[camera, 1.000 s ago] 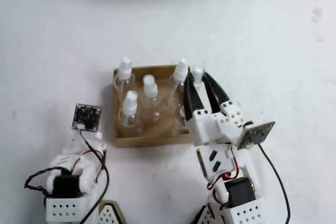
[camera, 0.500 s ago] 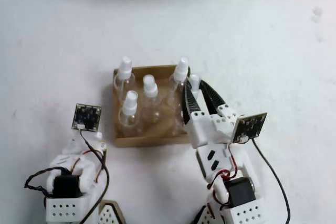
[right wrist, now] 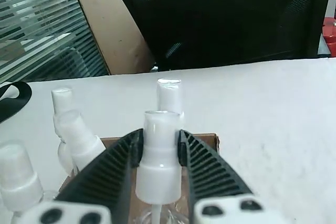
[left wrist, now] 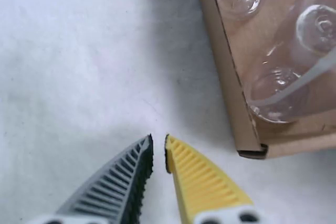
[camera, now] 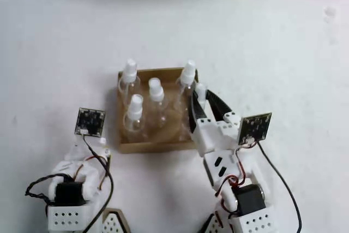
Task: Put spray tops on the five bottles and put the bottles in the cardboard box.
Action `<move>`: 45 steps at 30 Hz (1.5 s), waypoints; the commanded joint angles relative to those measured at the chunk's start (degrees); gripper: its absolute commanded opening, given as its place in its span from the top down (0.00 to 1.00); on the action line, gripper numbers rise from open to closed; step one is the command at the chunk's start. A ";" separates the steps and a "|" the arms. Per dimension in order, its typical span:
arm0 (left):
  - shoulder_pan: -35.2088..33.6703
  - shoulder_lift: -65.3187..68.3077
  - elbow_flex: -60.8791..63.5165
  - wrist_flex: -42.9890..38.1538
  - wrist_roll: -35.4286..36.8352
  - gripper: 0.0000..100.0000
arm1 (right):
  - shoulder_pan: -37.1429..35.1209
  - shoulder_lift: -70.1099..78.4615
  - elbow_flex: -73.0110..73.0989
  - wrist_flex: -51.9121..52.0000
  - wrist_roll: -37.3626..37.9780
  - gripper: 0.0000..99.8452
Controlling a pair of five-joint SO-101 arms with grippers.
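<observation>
Over on the left, the left hand is hovering low over the desk just off a corner of the cardboard box, its fingers pressed nearly together on nothing. Four capped bottles are standing in the box. At the box's right wall, the right hand is pinching the fifth bottle by its spray top. It's been pulling back and inward; a second ago that bottle was hanging out past the far right corner.
</observation>
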 commanded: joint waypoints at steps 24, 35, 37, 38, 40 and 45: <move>0.75 -0.48 0.09 0.26 -0.26 0.95 | -0.13 -0.40 -0.97 4.26 4.04 0.98; 0.75 -0.48 0.09 0.26 -0.26 0.95 | -0.13 -0.40 -1.58 4.62 7.21 0.98; 0.75 -0.48 0.09 0.26 -0.26 0.95 | -0.13 -0.40 -1.58 4.62 7.21 0.97; 0.75 -0.48 0.09 0.26 -0.26 0.95 | -0.13 -0.40 -1.58 4.62 7.12 0.94; 0.75 -0.48 0.09 0.26 -0.26 0.95 | -0.13 -0.40 -1.49 4.62 6.86 0.88; 0.75 -0.48 0.09 0.26 -0.26 0.95 | -0.13 -0.40 -1.41 4.70 6.86 0.81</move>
